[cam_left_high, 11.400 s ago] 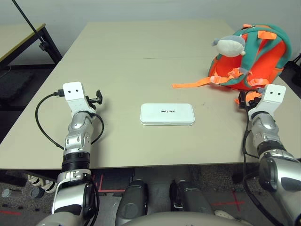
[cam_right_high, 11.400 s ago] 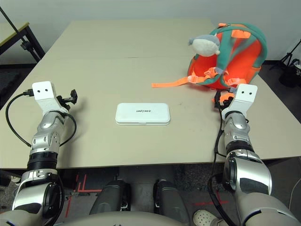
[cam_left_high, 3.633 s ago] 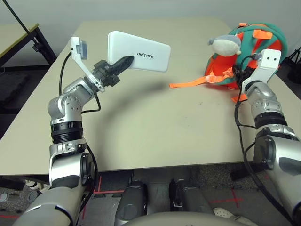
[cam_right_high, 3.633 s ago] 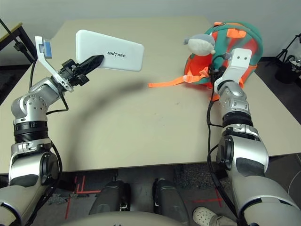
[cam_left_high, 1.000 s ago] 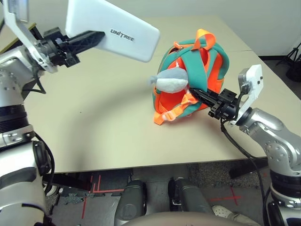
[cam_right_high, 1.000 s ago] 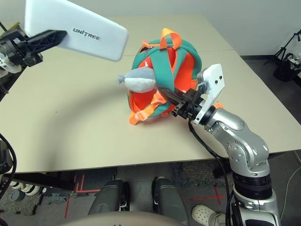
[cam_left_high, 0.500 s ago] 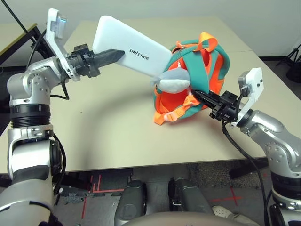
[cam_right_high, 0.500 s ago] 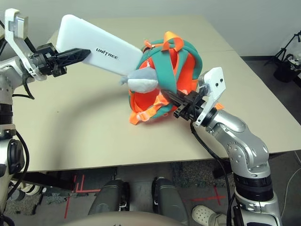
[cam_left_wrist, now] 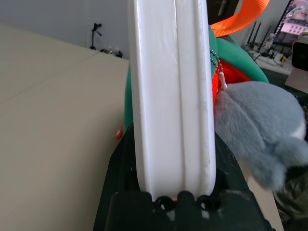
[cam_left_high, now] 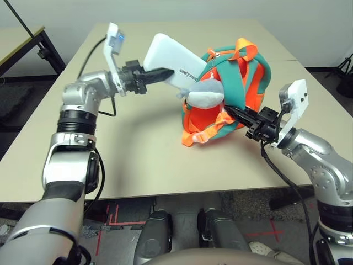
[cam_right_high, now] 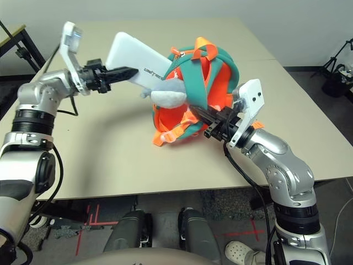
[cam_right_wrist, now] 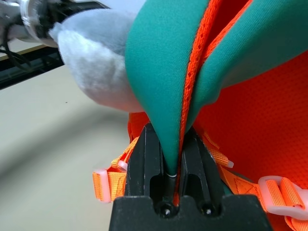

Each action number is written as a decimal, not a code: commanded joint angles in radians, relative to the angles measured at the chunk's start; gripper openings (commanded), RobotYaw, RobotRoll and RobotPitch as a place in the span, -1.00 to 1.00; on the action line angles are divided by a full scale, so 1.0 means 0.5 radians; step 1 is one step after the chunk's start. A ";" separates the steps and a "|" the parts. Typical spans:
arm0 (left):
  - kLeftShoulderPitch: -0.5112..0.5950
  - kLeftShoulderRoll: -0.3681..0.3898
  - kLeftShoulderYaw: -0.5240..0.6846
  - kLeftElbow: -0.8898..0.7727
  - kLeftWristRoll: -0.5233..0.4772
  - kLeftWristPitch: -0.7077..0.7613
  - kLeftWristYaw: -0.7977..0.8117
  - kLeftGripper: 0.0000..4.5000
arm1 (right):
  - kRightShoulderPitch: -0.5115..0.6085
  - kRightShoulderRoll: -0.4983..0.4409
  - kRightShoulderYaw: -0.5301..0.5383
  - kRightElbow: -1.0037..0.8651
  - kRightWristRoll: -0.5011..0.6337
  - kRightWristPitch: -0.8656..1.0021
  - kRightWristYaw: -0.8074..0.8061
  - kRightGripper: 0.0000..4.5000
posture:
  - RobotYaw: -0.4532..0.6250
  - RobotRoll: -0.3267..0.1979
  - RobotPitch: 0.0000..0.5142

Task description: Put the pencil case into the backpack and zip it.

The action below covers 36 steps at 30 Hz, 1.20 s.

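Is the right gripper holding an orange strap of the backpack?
No, the right gripper is shut on a teal strap of the backpack, not an orange one.

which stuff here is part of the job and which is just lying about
Part of the job:
- pencil case, in the left gripper
- backpack, strap held by the right gripper

Just lying about:
- black-framed side table
- tripod on the floor

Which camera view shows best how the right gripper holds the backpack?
The right wrist view: the right gripper is shut on a teal strap of the backpack. The two eye views show that grip only from the side, small. The left wrist view shows the backpack, not the grip.
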 commanded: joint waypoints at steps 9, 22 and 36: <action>-0.030 -0.263 -0.072 0.162 0.192 -0.253 0.023 -0.09 | 0.086 -0.043 -0.022 -0.118 -0.001 0.022 -0.053 -0.96 | -0.07 0.25 -0.77; 0.216 0.093 -0.125 -0.558 0.212 0.053 -0.023 1.00 | 0.010 -0.064 0.067 -0.019 -0.021 0.001 0.006 -0.96 | 0.07 0.25 -0.72; 0.407 0.256 0.126 -0.951 0.007 0.308 0.257 0.39 | -0.074 -0.027 0.111 0.076 -0.063 -0.026 0.069 -0.96 | 0.12 0.25 -0.75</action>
